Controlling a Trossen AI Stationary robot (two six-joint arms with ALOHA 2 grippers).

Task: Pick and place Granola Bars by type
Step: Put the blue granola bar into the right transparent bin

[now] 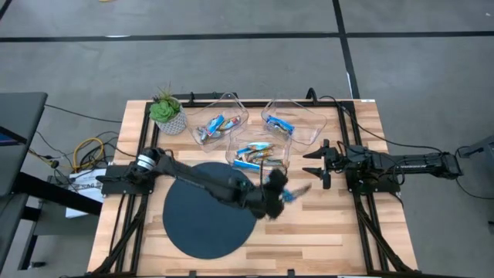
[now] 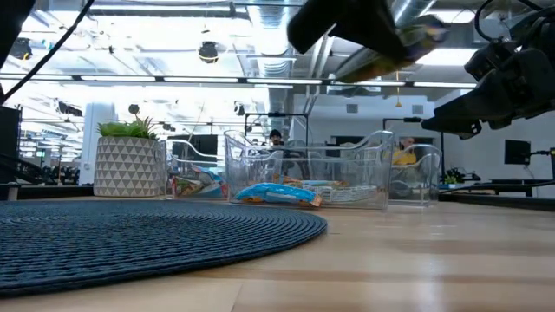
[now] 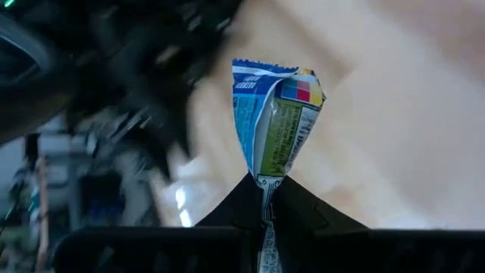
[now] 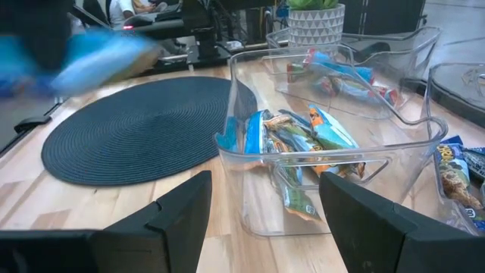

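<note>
My left gripper (image 1: 284, 191) reaches across the dark mat and hangs above the bare wood near the middle bin, shut on a blue granola bar (image 3: 271, 125). The same bar shows blurred in the right wrist view (image 4: 95, 53) and at the top of the low view (image 2: 401, 42). Other bars lie in three clear bins: blue and silver-red ones (image 1: 212, 127), blue ones (image 1: 279, 123), and blue and orange ones (image 1: 255, 157). My right gripper (image 1: 315, 165) waits open to the right of the bins, its fingers apart (image 4: 265, 220), touching nothing. My left gripper pinches the bar by one crimped end (image 3: 265, 186) between its two fingers (image 3: 299, 208). The rest of the wrapper sticks out beyond the fingertips, its blue and green printed face showing. The bar is lifted clear of the table.
A round dark woven mat (image 1: 204, 212) covers the table's near left part. A potted plant (image 1: 166, 112) stands at the far left corner beside the bins. Bare wood lies near and right of the mat (image 1: 332, 232). Cables run along the table's edges.
</note>
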